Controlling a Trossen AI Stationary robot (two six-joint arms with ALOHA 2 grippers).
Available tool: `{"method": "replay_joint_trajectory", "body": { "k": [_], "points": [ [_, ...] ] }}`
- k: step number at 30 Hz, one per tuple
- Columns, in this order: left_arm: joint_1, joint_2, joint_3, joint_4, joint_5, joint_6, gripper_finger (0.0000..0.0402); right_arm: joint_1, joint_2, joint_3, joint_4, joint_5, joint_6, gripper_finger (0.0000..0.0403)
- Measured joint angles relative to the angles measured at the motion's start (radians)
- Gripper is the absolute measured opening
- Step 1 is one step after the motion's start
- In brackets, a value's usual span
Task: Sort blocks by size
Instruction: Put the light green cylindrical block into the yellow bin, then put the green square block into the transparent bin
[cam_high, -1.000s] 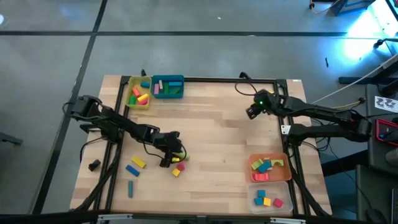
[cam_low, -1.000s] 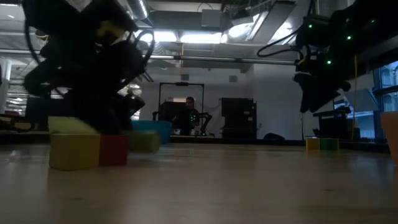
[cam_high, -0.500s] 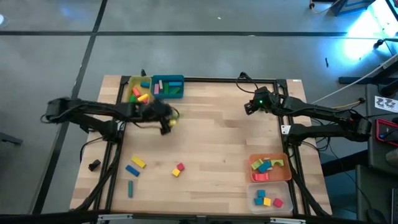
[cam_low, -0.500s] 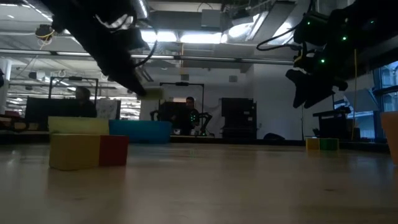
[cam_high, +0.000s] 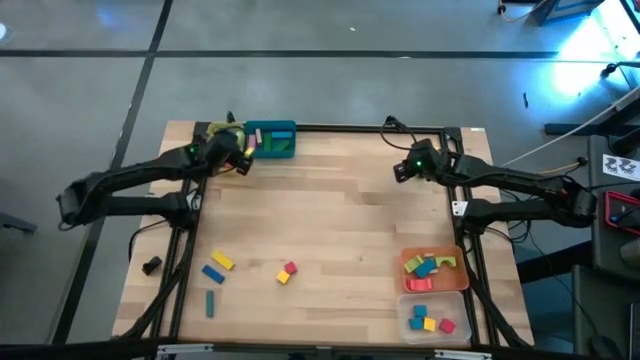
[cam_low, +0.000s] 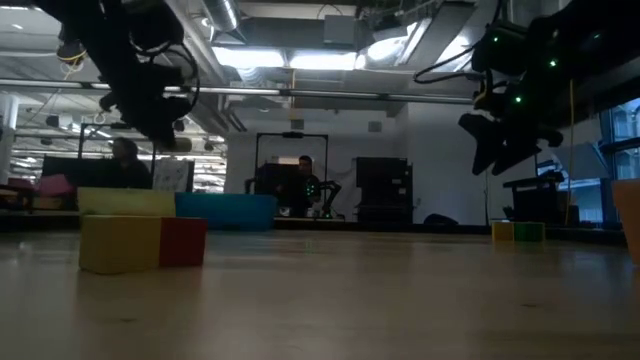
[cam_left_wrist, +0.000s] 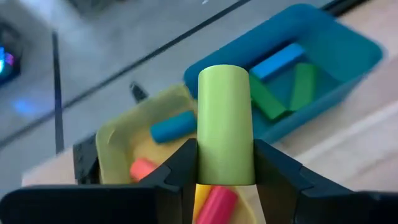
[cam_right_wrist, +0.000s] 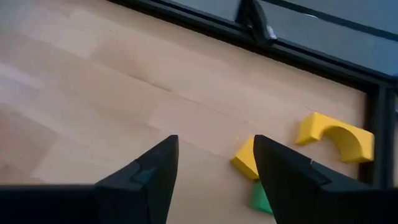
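Note:
A light green cylinder block (cam_left_wrist: 225, 118) is lifted over the yellow tray (cam_left_wrist: 118, 140), with my left gripper (cam_high: 238, 161) shut on it at the table's far left. The yellow tray holds blue, pink and yellow blocks. The teal tray (cam_left_wrist: 339, 43) beside it holds blue and green bars. Five loose blocks lie near the front left, among them a red cube (cam_high: 290, 268) and a blue bar (cam_high: 214, 272). My right gripper (cam_high: 403, 171) hangs open over the far right of the table, with nothing between its fingers. My left gripper pinches the cylinder's round side (cam_left_wrist: 206, 165) between its two fingers (cam_left_wrist: 180, 171). The cylinder lies along the fingers, and its free end sticks out past their tips. The fingers slant down toward the table's far left. The block is clear of the tray below.
An orange tray (cam_high: 435, 270) and a clear tray (cam_high: 432, 318), both with blocks, stand at the front right. A yellow arch (cam_right_wrist: 339, 137), a yellow block (cam_right_wrist: 247, 158) and a green block (cam_right_wrist: 264, 196) lie by the far right frame rail. The table's middle is bare wood.
My left gripper has risen from beside the red and yellow blocks near the front middle. It has swung toward the table's far left, turning as it went. The green cylinder came with it, lifted clear, and now hangs over the yellow tray.

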Motion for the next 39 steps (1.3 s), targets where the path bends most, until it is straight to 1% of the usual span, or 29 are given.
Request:
{"method": "replay_joint_trajectory", "body": {
  "k": [3, 8, 12, 17, 23, 26, 34, 36, 39],
  "points": [
    [0.040, 0.014, -0.015, 0.001, 0.000, -0.031, 0.0118, -0.032, 0.027, 0.000, -0.029, 0.011, 0.022, 0.0209],
    [0.082, 0.030, -0.031, 0.000, 0.000, -0.058, 0.0119, -0.113, 0.112, 0.000, -0.073, -0.052, 0.076, 0.0209],
    [0.113, 0.033, -0.033, -0.019, 0.000, -0.096, 0.0120, -0.160, 0.171, 0.000, -0.072, -0.068, 0.100, 0.0209],
    [0.137, 0.033, -0.033, -0.039, 0.000, -0.130, 0.0121, -0.176, 0.213, 0.000, -0.079, -0.093, 0.130, 0.0209],
    [0.141, 0.033, -0.033, -0.045, 0.001, -0.142, 0.0122, -0.174, 0.217, 0.000, -0.141, -0.079, 0.131, 0.0209],
    [0.141, 0.033, -0.033, -0.051, 0.004, -0.150, 0.0133, -0.174, 0.217, 0.000, -0.158, -0.067, 0.131, 0.0209],
    [0.141, 0.032, -0.033, -0.075, 0.007, -0.198, 0.0186, -0.174, 0.217, 0.001, -0.172, -0.085, 0.153, 0.0209],
    [0.141, 0.033, -0.033, -0.075, 0.008, -0.201, 0.0192, -0.174, 0.217, 0.000, -0.172, -0.090, 0.172, 0.0209],
    [0.141, 0.032, -0.033, -0.075, 0.008, -0.201, 0.0195, -0.174, 0.217, 0.000, -0.173, -0.052, 0.174, 0.0209]
  ]
}}
